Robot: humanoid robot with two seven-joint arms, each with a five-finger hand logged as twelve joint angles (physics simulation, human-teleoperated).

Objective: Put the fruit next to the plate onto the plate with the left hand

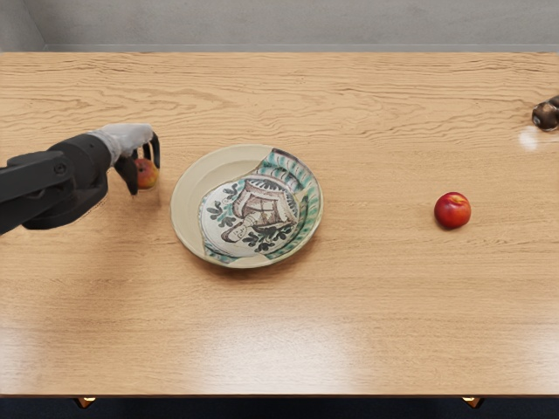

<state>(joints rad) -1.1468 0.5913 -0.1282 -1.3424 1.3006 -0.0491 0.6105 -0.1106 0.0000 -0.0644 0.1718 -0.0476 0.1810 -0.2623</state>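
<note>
At left of frame, left robot hand [135,154] clamped around small orange-red fruit [148,174], just beside left rim of painted plate [187,197] on wooden counter [349,332]. At right, second fruit [452,210], well apart; dark brown object [547,113] at upper-right edge.

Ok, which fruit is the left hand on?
The small orange-red fruit just left of the plate; the left hand is curled around it. The redder fruit lies alone, far right of the plate.

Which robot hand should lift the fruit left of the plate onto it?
Left. The left robot hand wraps the small fruit right beside the plate; the right robot hand is out of view.
</note>
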